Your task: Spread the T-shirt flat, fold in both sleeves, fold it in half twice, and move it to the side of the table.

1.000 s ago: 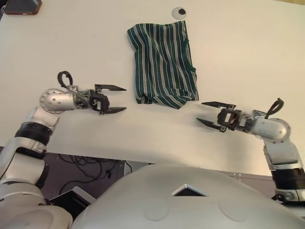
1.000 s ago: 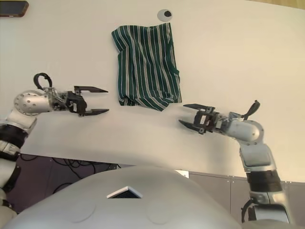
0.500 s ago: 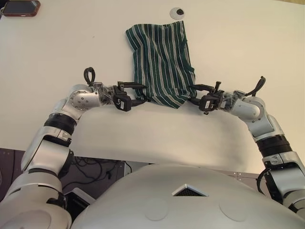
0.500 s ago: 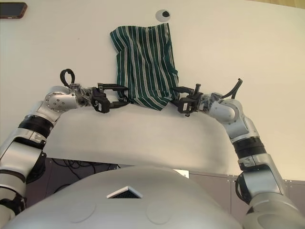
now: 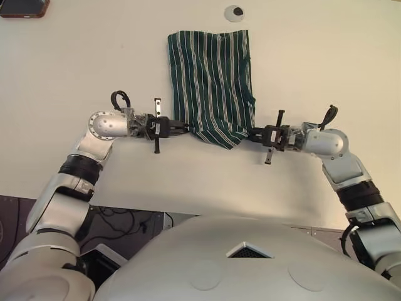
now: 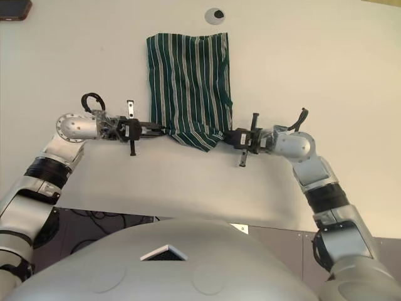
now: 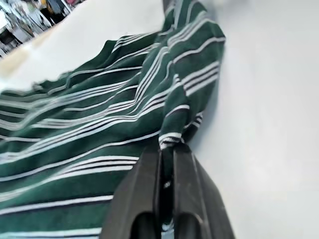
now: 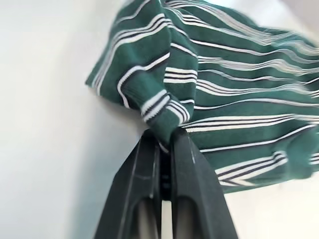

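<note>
A green T-shirt [image 5: 212, 78] with thin white stripes lies folded into a tall narrow shape in the middle of the white table [image 5: 326, 56]. My left gripper [image 5: 183, 127] is shut on the near left corner of the T-shirt [image 7: 99, 134], its fingers pinching a bunched fold of cloth. On the other side, my right gripper [image 5: 252, 133] is shut on the near right corner of the T-shirt [image 8: 234, 114]. The near edge of the cloth sags to a point between the two grippers.
A small round white and black disc [image 5: 235, 12] lies on the table just beyond the shirt's far edge. A dark flat device [image 5: 24, 6] sits at the far left corner. The table's near edge [image 5: 188, 210] runs just below both arms.
Both grippers have closed in from the sides of the table and shut on the shirt's near corners. The shirt's near edge is now bunched, slack and narrower.
</note>
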You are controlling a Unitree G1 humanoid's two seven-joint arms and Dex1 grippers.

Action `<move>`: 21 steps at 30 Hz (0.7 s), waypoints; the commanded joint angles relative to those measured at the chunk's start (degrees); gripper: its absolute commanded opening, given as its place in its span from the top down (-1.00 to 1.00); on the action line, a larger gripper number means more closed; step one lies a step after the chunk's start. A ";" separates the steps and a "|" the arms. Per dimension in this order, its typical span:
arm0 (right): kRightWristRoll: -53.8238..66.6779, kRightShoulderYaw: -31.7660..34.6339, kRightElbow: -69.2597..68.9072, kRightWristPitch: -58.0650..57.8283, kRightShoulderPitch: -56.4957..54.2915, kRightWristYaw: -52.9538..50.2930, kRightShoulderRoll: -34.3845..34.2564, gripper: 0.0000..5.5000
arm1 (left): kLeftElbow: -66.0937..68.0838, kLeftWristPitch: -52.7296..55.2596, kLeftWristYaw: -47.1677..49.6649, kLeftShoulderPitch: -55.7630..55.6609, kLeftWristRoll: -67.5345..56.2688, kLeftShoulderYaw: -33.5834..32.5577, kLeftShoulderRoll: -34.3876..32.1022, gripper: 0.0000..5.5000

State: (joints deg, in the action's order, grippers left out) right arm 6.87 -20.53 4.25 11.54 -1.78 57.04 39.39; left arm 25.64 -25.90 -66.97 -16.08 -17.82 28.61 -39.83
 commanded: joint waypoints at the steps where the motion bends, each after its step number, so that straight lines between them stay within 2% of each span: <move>1: 32.81 5.56 -25.15 -34.85 9.33 19.49 22.18 1.00 | -32.45 47.68 -24.09 5.50 -34.05 -0.17 -27.74 1.00; 3: 40.38 9.52 -27.72 -39.29 9.65 20.23 24.00 1.00 | -35.76 52.13 -25.51 5.25 -38.75 -0.98 -30.96 1.00; 6: 47.43 13.52 -29.87 -44.61 8.59 18.57 23.98 1.00 | -37.02 57.69 -25.40 5.01 -40.92 -3.97 -29.70 1.00; 10: 49.60 15.27 -31.52 -49.78 8.25 15.51 22.78 1.00 | -36.79 62.12 -23.25 5.57 -39.85 -8.06 -26.60 1.00; 15: 44.34 14.60 -26.65 -49.98 2.74 5.17 13.81 1.00 | -27.28 64.75 -14.05 2.27 -34.95 -12.14 -17.23 1.00; 21: 32.70 10.71 -19.00 -46.41 -0.81 -0.46 6.06 1.00 | -15.82 63.92 -10.43 0.28 -24.55 -12.06 -10.60 1.00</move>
State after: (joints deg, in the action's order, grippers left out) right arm 42.64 -9.36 -16.72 -35.70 -1.54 58.09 47.29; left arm 6.65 38.45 -78.62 -15.34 -46.20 16.74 -51.24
